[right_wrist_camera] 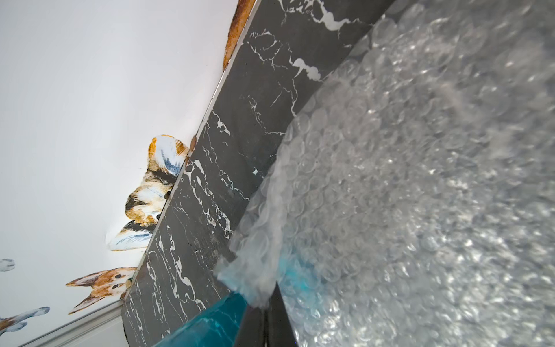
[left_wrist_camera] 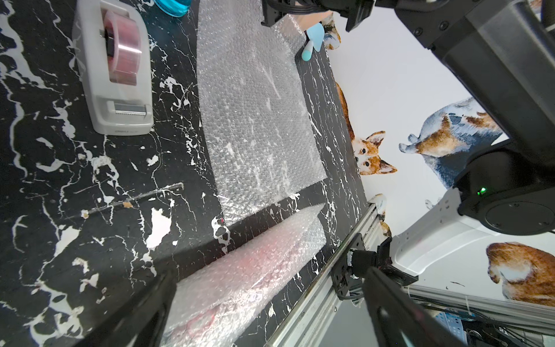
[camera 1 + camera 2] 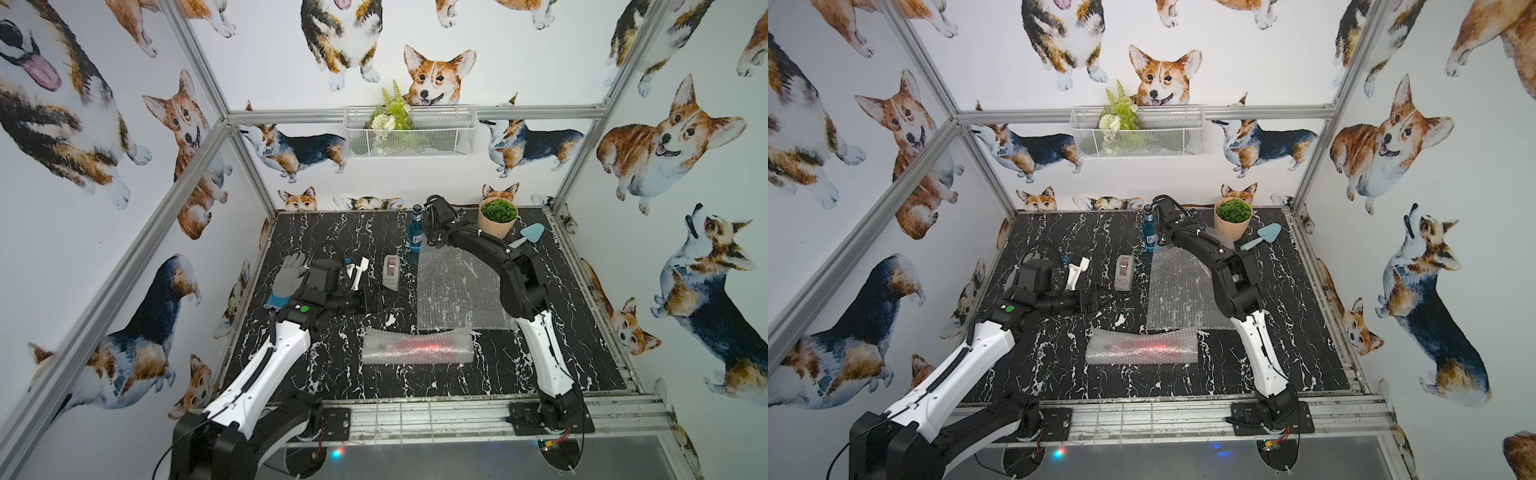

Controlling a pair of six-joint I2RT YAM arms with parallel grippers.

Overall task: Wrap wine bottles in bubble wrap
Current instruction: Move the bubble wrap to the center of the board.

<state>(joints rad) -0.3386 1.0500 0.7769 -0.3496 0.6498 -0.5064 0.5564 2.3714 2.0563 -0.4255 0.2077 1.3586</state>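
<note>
The blue wine bottle (image 3: 415,232) (image 3: 1149,235) stands upright at the back of the table. A flat bubble wrap sheet (image 3: 457,291) (image 2: 255,114) lies in front of it. My right gripper (image 3: 431,240) (image 1: 264,315) is shut on that sheet's far corner, lifted right beside the blue bottle (image 1: 204,324). The red-pink bottle lies on its side near the front, rolled inside a second bubble wrap sheet (image 3: 417,345) (image 3: 1142,345) (image 2: 240,276). My left gripper (image 3: 368,297) (image 2: 270,309) hovers open left of centre, pointing right, with nothing held.
A grey tape dispenser (image 3: 390,271) (image 2: 114,69) sits left of the flat sheet. A grey glove (image 3: 289,276) lies at the left edge. A potted plant (image 3: 497,218) and a blue trowel (image 3: 530,233) stand at the back right.
</note>
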